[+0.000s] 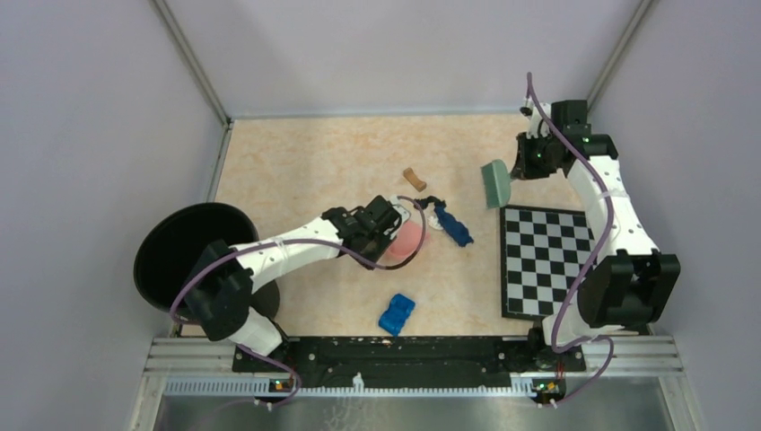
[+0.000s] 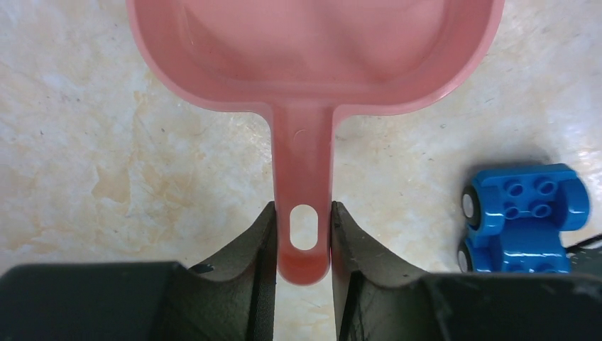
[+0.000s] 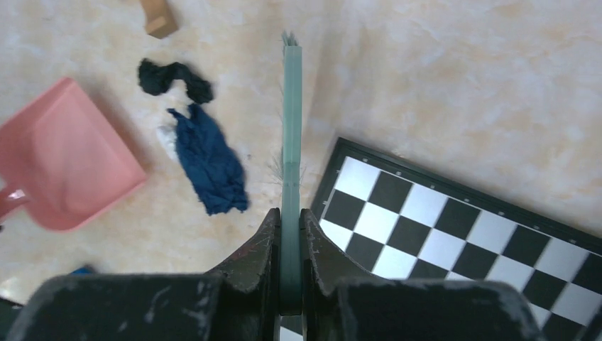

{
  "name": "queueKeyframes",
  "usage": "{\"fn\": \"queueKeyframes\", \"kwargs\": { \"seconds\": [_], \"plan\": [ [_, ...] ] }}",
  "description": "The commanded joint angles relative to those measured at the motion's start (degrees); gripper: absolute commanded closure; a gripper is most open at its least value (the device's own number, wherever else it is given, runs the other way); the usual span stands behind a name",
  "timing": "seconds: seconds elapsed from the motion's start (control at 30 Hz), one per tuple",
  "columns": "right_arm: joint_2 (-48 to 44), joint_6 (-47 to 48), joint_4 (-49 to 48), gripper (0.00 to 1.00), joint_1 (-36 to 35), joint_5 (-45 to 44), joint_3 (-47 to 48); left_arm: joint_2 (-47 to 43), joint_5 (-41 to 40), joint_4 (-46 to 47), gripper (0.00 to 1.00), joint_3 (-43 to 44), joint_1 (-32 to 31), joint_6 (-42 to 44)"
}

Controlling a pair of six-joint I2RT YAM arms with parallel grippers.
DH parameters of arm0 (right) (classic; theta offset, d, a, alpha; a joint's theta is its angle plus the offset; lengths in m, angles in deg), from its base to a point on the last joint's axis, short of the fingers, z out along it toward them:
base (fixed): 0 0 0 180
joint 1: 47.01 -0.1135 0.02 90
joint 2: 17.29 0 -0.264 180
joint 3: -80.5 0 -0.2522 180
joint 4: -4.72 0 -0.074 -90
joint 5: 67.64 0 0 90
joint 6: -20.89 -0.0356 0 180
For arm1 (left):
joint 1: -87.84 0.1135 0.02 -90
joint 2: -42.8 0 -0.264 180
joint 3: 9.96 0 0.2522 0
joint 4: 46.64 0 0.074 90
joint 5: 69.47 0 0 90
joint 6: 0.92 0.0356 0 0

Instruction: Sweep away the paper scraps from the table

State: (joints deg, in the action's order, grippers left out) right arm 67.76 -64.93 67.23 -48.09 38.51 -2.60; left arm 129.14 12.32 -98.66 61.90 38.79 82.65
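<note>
My left gripper point(image 2: 303, 238) is shut on the handle of the pink dustpan point(image 2: 312, 50), which is held just above the table point(image 1: 314, 162) at its middle point(image 1: 408, 235). Just right of the pan's mouth lie paper scraps: a dark blue one point(image 3: 207, 163) point(image 1: 453, 226), a black one point(image 3: 174, 77) point(image 1: 431, 201), a small white bit point(image 3: 165, 138) and a brown one point(image 3: 157, 15) point(image 1: 413, 177) farther back. My right gripper point(image 3: 289, 234) is shut on a green brush point(image 3: 290, 121), held above the table at the right of the scraps point(image 1: 495, 183).
A black-and-white chequered board point(image 1: 547, 260) lies at the right. A bright blue blocky toy point(image 1: 396, 313) sits near the front; it also shows in the left wrist view point(image 2: 524, 217). A black round bin point(image 1: 179, 256) stands at the left edge.
</note>
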Motion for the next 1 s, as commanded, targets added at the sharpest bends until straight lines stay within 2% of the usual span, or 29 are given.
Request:
{"fn": "queueKeyframes", "kwargs": {
  "seconds": [0.0,0.17,0.43,0.77,0.97],
  "plan": [
    [2.37,5.99,0.52,1.0,-2.85,-10.34,4.5,3.49,2.77,-10.36,0.98,8.86,0.11,-0.77],
    [5.68,6.48,0.74,1.0,-7.03,-14.44,4.5,7.21,5.25,-17.5,1.0,15.35,0.1,-0.43],
    [9.06,5.27,0.61,1.0,-12.1,-11.93,3.44,12.34,5.13,-21.92,1.0,21.14,0.08,2.22],
    [9.35,2.55,4.34,1.0,-18.21,-0.16,2.77,17.85,5.34,-20.21,1.0,22.91,0.1,4.44],
    [9.04,0.31,8.01,1.0,-18.78,11.14,5.81,19.51,5.79,-18.08,1.0,22.98,0.1,4.79]
  ]
}}
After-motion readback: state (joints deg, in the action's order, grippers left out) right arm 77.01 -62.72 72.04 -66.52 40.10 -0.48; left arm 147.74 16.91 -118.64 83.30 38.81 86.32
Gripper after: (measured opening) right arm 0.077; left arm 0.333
